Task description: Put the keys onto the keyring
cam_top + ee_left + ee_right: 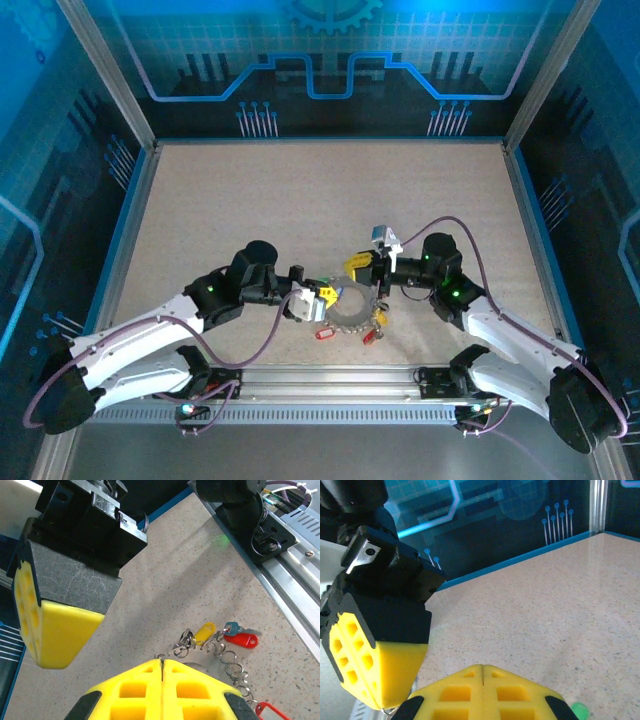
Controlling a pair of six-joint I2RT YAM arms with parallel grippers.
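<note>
The keyring (345,320) lies near the table's front middle, a grey ring that up close is a chain of small wire loops (233,669). Keys hang on it: a yellow tag (204,632), a blue-headed key (231,627) and red tags (243,640) (323,333). My left gripper (162,661) is shut at the ring's left edge, with one small wire loop (160,656) pinched at its tips. My right gripper (483,667) is shut with nothing between its pads, hovering high above the ring's far side (365,266), a little farther back than the left gripper.
The aluminium rail (295,587) with both arm bases runs along the near edge, close in front of the keys. A blue rim (130,235) and dark walls enclose the speckled tabletop (320,200). A green bit (580,711) shows at the right wrist view's bottom edge.
</note>
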